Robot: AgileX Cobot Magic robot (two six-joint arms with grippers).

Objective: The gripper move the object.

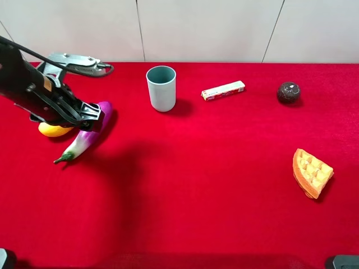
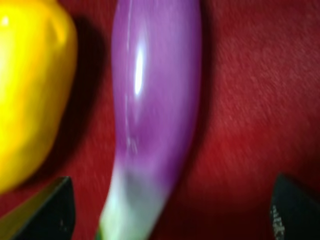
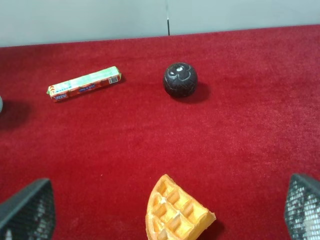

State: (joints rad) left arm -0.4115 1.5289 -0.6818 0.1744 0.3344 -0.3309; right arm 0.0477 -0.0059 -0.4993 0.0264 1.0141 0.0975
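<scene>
Eggplant is found lying flat on the red counter near its left edge, toward the back, with the purple body pointing to the rear and the pale end with the green stem pointing to the front-left. A yellow mango is seen just beside it on the side nearer the left edge; whether the two touch cannot be told. No lifting or shifting of the eggplant can be read from these views: it rests fully on the cloth, so the grasp and the move itself are judged to be still ahead.

The left gripper is held directly over the eggplant, with its jaws spread wide. In the left wrist view one dark fingertip is placed on the mango side and the other on the far side of the eggplant, and red cloth shows between each and the purple skin, so nothing is gripped or touched yet.

The right gripper is likewise spread wide and empty, above the right part of the counter, over a waffle wedge.
</scene>
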